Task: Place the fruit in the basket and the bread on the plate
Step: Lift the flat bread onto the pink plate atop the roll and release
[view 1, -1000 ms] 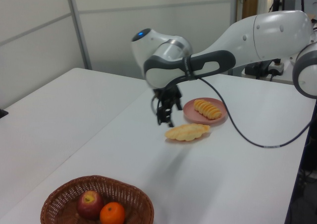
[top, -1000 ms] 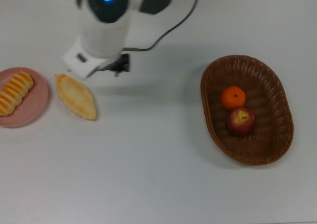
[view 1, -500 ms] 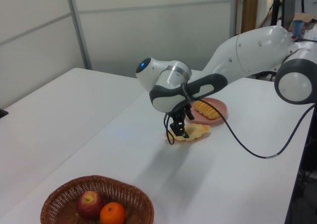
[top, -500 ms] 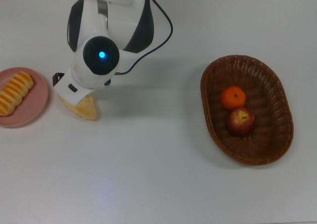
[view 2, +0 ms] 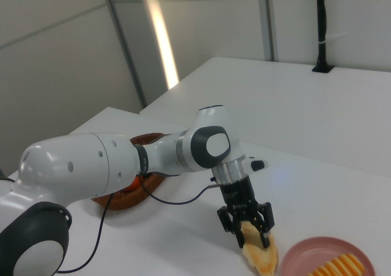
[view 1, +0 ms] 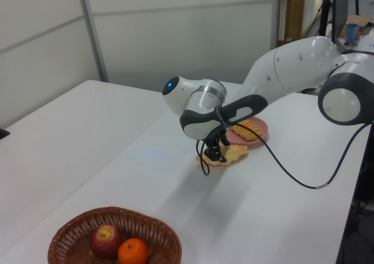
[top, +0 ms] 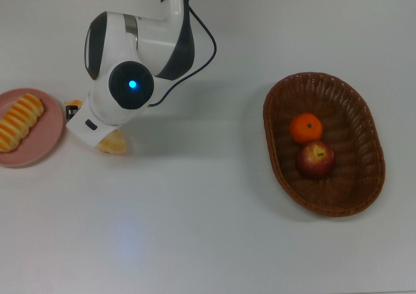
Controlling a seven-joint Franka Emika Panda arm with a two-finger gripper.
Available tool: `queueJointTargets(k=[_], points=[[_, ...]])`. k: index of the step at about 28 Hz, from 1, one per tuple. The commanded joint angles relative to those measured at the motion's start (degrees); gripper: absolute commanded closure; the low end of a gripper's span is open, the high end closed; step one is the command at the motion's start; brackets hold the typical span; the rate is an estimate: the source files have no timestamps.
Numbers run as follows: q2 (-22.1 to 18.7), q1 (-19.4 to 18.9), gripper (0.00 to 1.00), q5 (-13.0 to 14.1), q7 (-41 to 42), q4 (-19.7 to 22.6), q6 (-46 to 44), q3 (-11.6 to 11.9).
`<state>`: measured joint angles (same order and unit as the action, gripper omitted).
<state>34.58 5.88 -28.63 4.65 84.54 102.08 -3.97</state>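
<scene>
The flat pale golden loaf (view 2: pixel 261 257) lies on the white table beside the pink plate (view 2: pixel 303 256). My gripper (view 2: pixel 250 234) is down on it, open, with one finger on each side of the loaf's end. The top view shows only the two ends of the loaf (top: pixel 112 144), as the arm covers the rest. The striped roll (top: pixel 19 121) rests on the plate (top: pixel 49 138). At the top view's right, the mandarin (top: pixel 305 127) and the apple (top: pixel 315 159) sit in the wicker basket (top: pixel 364 108).
A black cable (view 1: pixel 292 175) loops from the arm down to the table. The arm's large white body (top: pixel 130 73) hangs over the plate side of the table. In the left view the basket (view 1: pixel 65 232) is at the near edge.
The gripper came from beside the loaf to over it, then dropped until its fingers straddle the loaf. The fruit, roll and plate have not moved.
</scene>
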Motion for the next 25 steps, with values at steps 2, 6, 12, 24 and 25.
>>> queueJointTargets(k=[2, 6, 12, 24, 25], points=[[0.1, -0.1, 1.00, -1.2, -0.5, 0.1, 1.1, 0.2], [0.1, -0.1, 1.00, -1.2, -0.9, 0.0, 1.1, 0.2], [0.0, 0.0, 1.00, -1.2, -0.9, -0.1, 1.1, 0.2], [-3.1, 1.3, 1.00, 1.2, -0.6, -0.6, 1.1, 0.2], [-3.7, 2.1, 1.00, 2.3, -0.5, -1.1, 1.1, 0.3]])
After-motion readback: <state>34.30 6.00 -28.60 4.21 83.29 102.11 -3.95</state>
